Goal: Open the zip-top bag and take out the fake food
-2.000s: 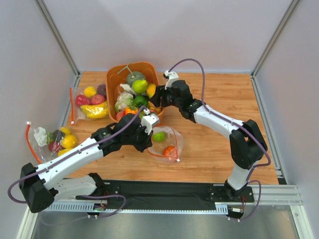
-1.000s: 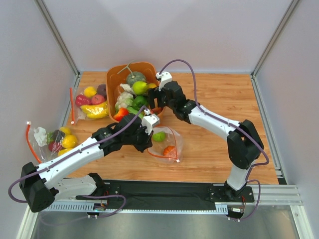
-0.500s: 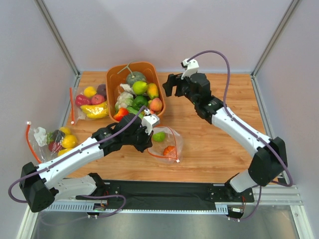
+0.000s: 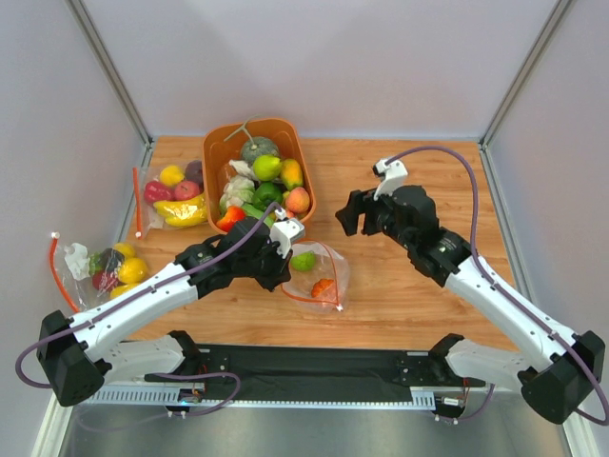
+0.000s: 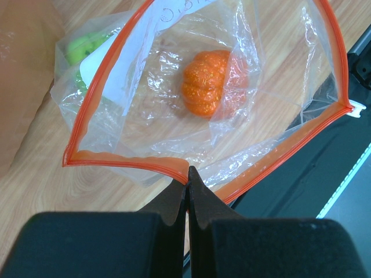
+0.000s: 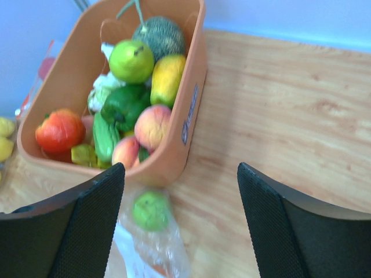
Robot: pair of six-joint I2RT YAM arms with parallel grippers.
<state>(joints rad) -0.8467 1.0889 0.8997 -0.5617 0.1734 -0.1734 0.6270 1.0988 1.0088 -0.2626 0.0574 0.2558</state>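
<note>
Label [image 5: 107, 69]: white, on clear plastic zip-top bag [image 5: 272, 87], unreadable.
Left gripper [image 5: 186, 174]: jaws pinching its orange rim [image 5: 116, 164], 6 o'clock.
Right gripper [image 6: 179, 174]: jaws spread, empty.

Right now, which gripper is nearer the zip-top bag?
Left. The left gripper is shut on the orange strip of the zip-top bag; the right gripper is open, clear of it, farther back and to its right.

You're looking at the zip-top bag [image 4: 335, 265] lying on the table [image 4: 419, 295], with two pieces of fake food [image 4: 304, 260] sitting inside. The bin [image 4: 211, 162] is standing just behind it, leftward. A second bag [image 4: 174, 193] is lying left of the bin, and a third bag [image 4: 105, 268] is lying nearer you.
</note>
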